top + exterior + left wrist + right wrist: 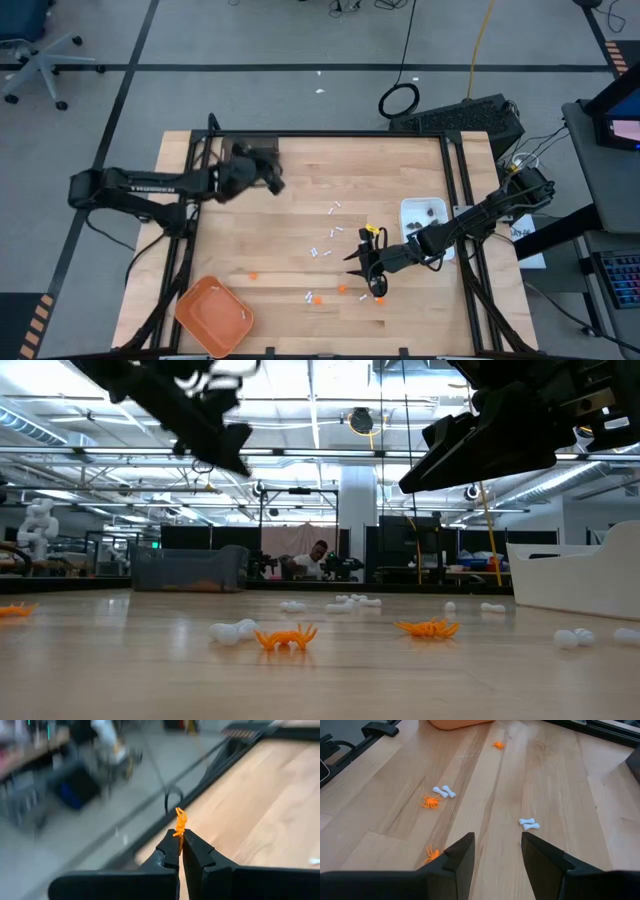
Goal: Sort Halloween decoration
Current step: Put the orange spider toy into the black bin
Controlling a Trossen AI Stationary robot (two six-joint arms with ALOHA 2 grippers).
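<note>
Orange bits (318,298) and small white sticks (335,210) lie scattered on the wooden table; both kinds also show in the right wrist view, an orange bit (430,801) and a white stick (529,824). Dark bits (432,212) lie in the white dish (412,226). My left gripper (275,185) is over the table's far left part, shut on one orange bit (179,822). My right gripper (497,850) is open and empty above the table, right of centre (365,268), with orange bits near it. My left gripper pinches the orange bit by its lower end (179,834) between the free ends of its two fingers (170,851). Most of the bit sticks out beyond the fingertips, and it is lifted clear of the table.
An orange tray (213,315) stands at the near left corner. The white dish stands at the right edge (575,580). Black frame rails (460,200) run along the table's sides and far edge. Bare wood lies between the far edge and the scattered pieces.
</note>
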